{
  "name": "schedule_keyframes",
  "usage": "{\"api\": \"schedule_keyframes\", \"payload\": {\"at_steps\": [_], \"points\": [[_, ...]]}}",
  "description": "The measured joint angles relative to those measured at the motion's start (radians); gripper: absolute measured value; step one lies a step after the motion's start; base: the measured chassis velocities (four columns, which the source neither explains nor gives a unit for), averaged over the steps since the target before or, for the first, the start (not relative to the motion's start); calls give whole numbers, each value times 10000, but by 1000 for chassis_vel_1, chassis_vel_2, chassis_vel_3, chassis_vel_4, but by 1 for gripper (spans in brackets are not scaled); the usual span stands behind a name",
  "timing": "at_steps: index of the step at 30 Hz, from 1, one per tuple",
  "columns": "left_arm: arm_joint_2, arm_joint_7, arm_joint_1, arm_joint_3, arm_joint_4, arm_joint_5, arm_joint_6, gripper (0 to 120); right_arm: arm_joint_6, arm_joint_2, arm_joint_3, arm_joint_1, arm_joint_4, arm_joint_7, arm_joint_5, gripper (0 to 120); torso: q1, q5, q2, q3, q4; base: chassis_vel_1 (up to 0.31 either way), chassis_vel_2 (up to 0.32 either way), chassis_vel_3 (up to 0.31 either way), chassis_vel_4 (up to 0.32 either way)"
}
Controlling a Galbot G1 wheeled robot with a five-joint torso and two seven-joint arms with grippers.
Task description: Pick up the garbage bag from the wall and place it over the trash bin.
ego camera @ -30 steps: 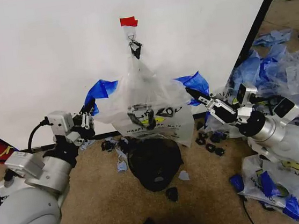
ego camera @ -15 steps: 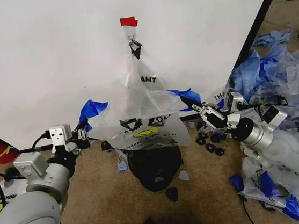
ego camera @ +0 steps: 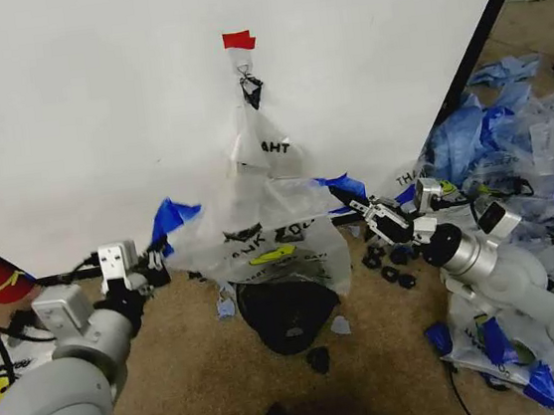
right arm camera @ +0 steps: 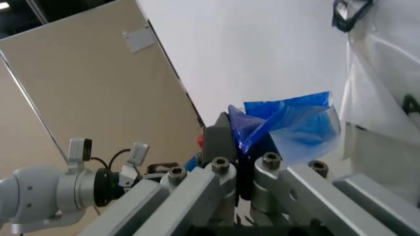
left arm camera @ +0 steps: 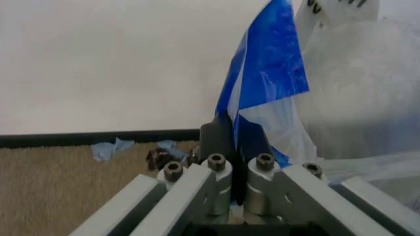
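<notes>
The left gripper (ego camera: 157, 271) and right gripper (ego camera: 355, 204) each pinched a blue handle of the garbage bag (ego camera: 260, 234), stretched between them above the trash bin (ego camera: 287, 314); flimsy and slippery, it seemed best held there.

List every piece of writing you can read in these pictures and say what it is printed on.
"AHT": on the narrow clear bag hanging from the clip on the wall.
"NK YOU" in part, over a yellow smiley: on the garbage bag, held at its blue handles by both jaws.
Small line under the smiley: too blurred to read.
</notes>
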Motion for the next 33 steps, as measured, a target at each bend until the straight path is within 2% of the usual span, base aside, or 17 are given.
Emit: {"api": "schedule_keyframes", "payload": {"at_steps": [4, 9, 13, 22, 26, 30, 33], "points": [[148, 1, 33, -158, 0, -162, 97, 0, -9, 29, -31, 7, -77, 8, -41, 0, 0, 7, 0, 0, -3, 0, 0, 0, 0], [-174, -372, 511, 157, 0, -820, 553, 0, 44, 176, -273, 0, -113, 176, -339, 0, 0, 1, 0, 0, 0, 0, 0, 0, 0], [-208, -402, 573, 203, 0, -866, 652, 0, 107, 266, -408, -41, -131, 251, -463, 0, 0, 3, 0, 0, -1, 0, 0, 0, 0], [-241, -299, 553, 341, -1, -848, 500, 0, 254, 724, -811, -35, -314, 399, -701, 0, 0, 3, 0, 0, -2, 0, 0, 0, 0], [-347, 8, 603, 479, -1, -590, 221, 0, 358, 1056, -1018, 14, -538, 449, -885, 0, 0, 3, 0, 0, -1, 0, 0, 0, 0], [-633, 1212, 1075, 707, -3, 784, -421, 0, 517, 1429, -1196, 70, -1139, 422, -1299, 0, 0, 4, 0, 0, -1, 0, 0, 0, 0], [-751, 1413, 1126, 821, -3, 943, -550, 0, 577, 1513, -1234, 70, -1375, 399, -1397, 0, 0, 0, 0, 0, 0, 0, 0, 0, 0]]}}
